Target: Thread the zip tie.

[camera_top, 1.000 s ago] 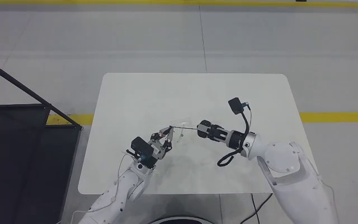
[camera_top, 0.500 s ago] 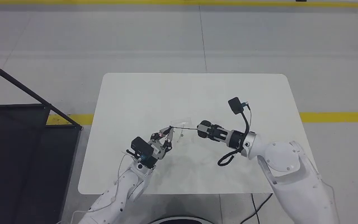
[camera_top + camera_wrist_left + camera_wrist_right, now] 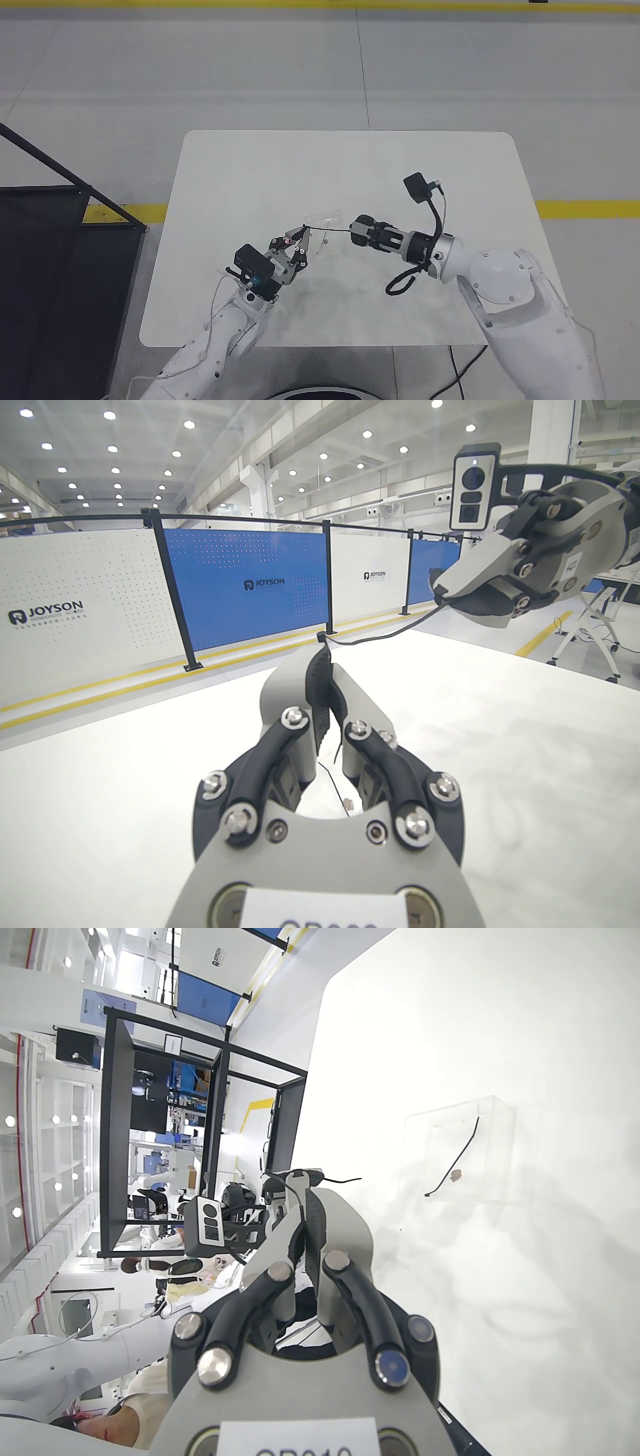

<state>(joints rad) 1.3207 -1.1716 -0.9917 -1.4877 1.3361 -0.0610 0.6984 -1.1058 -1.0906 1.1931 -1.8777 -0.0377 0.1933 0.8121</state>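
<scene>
Zip tie (image 3: 330,232), black. Top view: strung above white table (image 3: 250,170) between both arms. Left wrist view: left gripper (image 3: 322,652) pinched on one end, right gripper (image 3: 442,596) clamped on the other. Right wrist view: tip protrudes past that grip; second zip tie (image 3: 461,1153) inside clear box (image 3: 500,1153) on table.

White table (image 3: 240,180) seen from above. Near its middle stands one obstacle — a clear plastic box (image 3: 327,216). Above the box, the left gripper (image 3: 303,238) and right gripper (image 3: 356,229) face each other, both clamped on a black zip tie (image 3: 330,233) strung between them. This line bars passage there. Beyond the box, toward the far edge, and well out to either side of it, flat tabletop gives free room — a gripper could pass the box on any of those sides.
</scene>
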